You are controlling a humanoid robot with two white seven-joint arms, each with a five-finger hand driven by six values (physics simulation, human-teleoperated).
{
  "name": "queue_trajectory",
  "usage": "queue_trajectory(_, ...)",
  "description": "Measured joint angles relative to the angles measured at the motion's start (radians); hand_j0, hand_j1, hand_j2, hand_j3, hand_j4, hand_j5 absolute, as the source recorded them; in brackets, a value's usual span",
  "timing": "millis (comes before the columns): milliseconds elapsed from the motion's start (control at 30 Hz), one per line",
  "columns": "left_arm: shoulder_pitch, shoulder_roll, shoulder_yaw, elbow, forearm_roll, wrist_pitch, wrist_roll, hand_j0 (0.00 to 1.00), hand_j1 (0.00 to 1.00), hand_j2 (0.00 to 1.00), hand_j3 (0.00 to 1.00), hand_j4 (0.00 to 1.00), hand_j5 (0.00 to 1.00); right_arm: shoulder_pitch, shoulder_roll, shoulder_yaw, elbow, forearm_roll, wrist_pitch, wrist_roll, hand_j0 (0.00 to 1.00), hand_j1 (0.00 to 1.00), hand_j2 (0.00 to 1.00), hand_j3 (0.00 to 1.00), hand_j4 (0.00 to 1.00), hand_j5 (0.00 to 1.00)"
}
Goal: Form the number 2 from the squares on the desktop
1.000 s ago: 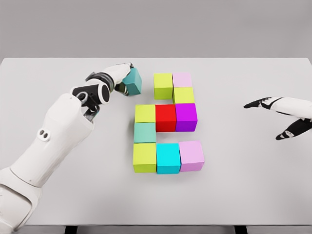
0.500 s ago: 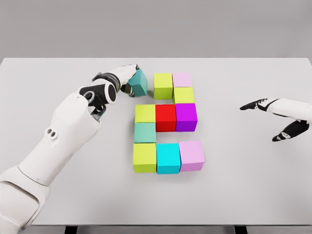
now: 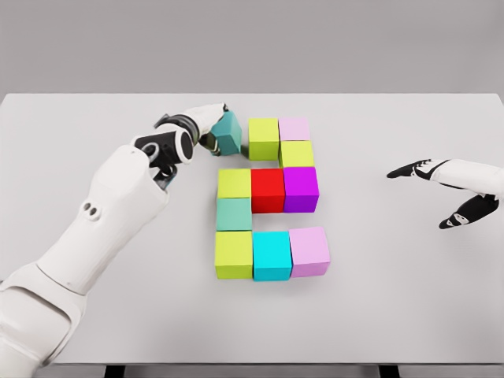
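— How is the feed looking to you?
— I'm seeing even, bright, diffuse light coming from above; nothing is glaring off the table [image 3: 394, 315].
— Shadows?
— Only soft, faint ones are hugging the bases of the blocks [image 3: 272, 197] and lying under the left arm [image 3: 110, 213] beside them.
— Focus?
— Everything is staying crisp from the blocks outward to the table's edges, and I'm noticing no blur or bending there.

Left side of teal cube [image 3: 229, 132] hidden behind left hand [image 3: 206, 124]; right arm [image 3: 480, 175] cut off at right edge, left arm at lower left corner.
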Motion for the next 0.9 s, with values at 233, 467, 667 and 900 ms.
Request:
queue_trajectory(233, 0.0, -0.007, 0.0, 0.01, 0.0, 0.0, 0.0, 0.35, 0.35, 0.35, 0.35, 0.35, 0.35, 0.002, 0.0, 0.0, 0.0, 0.002, 0.0, 0.0, 1.0, 1.0, 1.0, 1.0, 1.0, 1.0)
queue_trajectory(467, 0.0, -0.008, 0.002, 0.011, 0.0, 0.0, 0.0, 0.43, 0.43, 0.43, 0.43, 0.43, 0.43, 0.002, 0.0, 0.0, 0.0, 0.003, 0.0, 0.0, 1.0, 1.0, 1.0, 1.0, 1.0, 1.0)
queue_trajectory(667, -0.006, -0.009, 0.003, 0.011, 0.001, 0.0, 0.001, 0.52, 0.52, 0.52, 0.52, 0.52, 0.52, 0.002, 0.0, 0.0, -0.001, 0.003, 0.0, 0.0, 1.0, 1.0, 1.0, 1.0, 1.0, 1.0)
queue_trajectory(900, -0.005, -0.009, 0.006, 0.011, 0.001, 0.0, 0.001, 0.68, 0.68, 0.68, 0.68, 0.68, 0.68, 0.002, 0.0, 0.001, -0.002, 0.003, 0.0, 0.0, 1.0, 1.0, 1.0, 1.0, 1.0, 1.0)
